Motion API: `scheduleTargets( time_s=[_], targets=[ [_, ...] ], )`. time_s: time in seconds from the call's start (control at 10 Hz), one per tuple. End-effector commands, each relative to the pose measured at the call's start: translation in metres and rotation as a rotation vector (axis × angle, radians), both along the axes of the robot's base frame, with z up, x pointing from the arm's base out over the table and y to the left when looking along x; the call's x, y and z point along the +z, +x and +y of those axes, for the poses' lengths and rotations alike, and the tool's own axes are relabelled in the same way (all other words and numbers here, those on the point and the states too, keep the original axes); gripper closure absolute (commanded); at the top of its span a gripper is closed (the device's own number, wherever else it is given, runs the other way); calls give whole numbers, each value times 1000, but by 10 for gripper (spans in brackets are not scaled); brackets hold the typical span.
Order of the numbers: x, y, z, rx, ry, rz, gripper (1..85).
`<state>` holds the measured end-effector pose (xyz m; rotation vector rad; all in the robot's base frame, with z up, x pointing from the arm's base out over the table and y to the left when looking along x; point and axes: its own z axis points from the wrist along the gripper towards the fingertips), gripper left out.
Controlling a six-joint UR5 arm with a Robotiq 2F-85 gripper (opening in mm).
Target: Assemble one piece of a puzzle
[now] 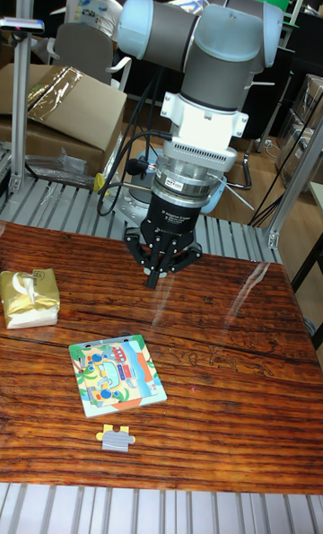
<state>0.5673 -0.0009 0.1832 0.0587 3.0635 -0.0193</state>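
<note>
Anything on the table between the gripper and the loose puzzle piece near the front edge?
Yes. In the tall fixed view the puzzle board lies between the gripper and the loose piece; otherwise only bare wooden table.

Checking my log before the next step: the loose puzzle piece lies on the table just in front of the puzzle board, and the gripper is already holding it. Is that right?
Not quite. The loose puzzle piece does lie on the wooden table just in front of the puzzle board, but the gripper is not holding it: it hangs empty above the table, well behind the board. The tall fixed view shows this.
</note>
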Motion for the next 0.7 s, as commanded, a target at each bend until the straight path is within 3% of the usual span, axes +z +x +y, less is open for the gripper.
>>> scheduleTargets(
  time_s=[0.0,0.6],
  targets=[
    [1,1,1,7,8,-2,843],
    [4,1,1,14,16,4,843]
  ],
)
